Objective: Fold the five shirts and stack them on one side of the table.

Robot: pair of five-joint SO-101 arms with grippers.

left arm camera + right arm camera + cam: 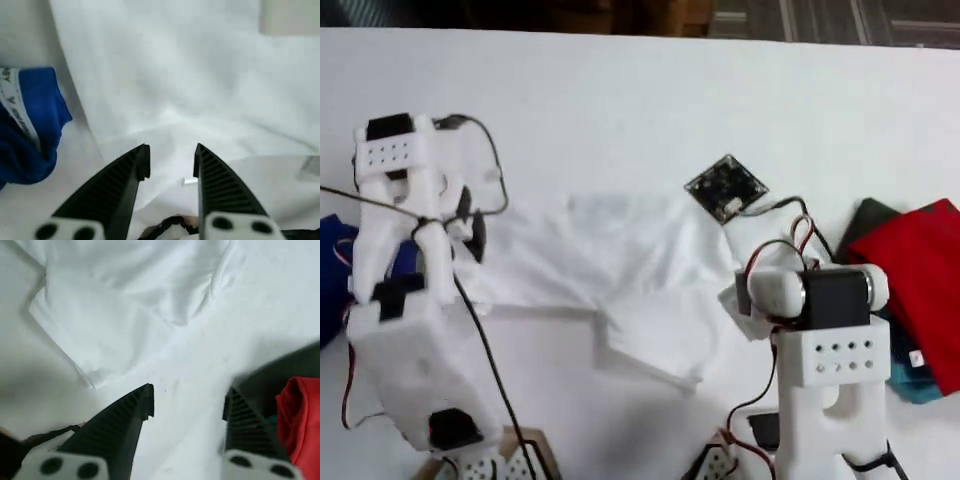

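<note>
High view: white table (620,90) across the frame. White shirt (620,250) at centre, btwn the two arms, lying flat, partly folded, one flap toward the arms' side. Left arm (410,300) at its left end, right arm (820,340) at its right end. Red shirt (925,270) folded at right edge, atop dark shirt (865,225) and teal shirt (910,380); stack just beside right arm, apart from white shirt. Blue shirt (332,250) crumpled at left edge, partly behind left arm. Small black board (726,187) w/ cable (790,205) just beside white shirt's far edge.

Left gripper (171,162): jaws apart, released, nothing btwn them, low over white cloth; blue shirt near. Right gripper (187,405): jaws wide apart, empty, over bare table just beside white shirt's edge; red shirt close by one finger.
</note>
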